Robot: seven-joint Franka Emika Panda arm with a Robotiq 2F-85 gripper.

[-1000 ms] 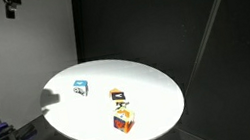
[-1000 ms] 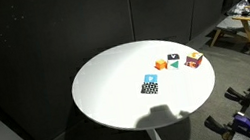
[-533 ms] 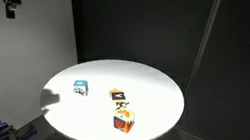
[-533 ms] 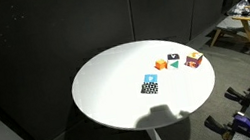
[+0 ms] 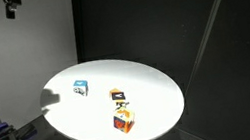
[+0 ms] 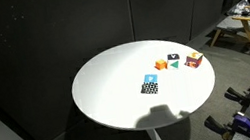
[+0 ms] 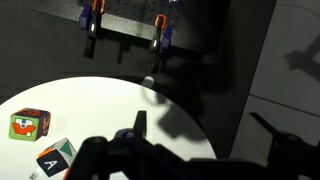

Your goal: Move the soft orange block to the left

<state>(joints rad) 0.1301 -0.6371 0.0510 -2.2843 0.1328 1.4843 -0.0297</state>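
The soft orange block is a small orange-red cube with pale patches, sitting near the front rim of the round white table. In the other exterior view this soft orange block sits at the table's right side. In the wrist view the soft orange block lies at the lower left and shows a green patch. My gripper hangs high above the table, far from the block, open and empty. In an exterior view only the gripper's tip shows, at the top left.
A black-topped white block with black markings stands next to the orange one. A blue-and-white cube lies further off. Clamps hang on a rack beside the table. A wooden-armed chair stands behind.
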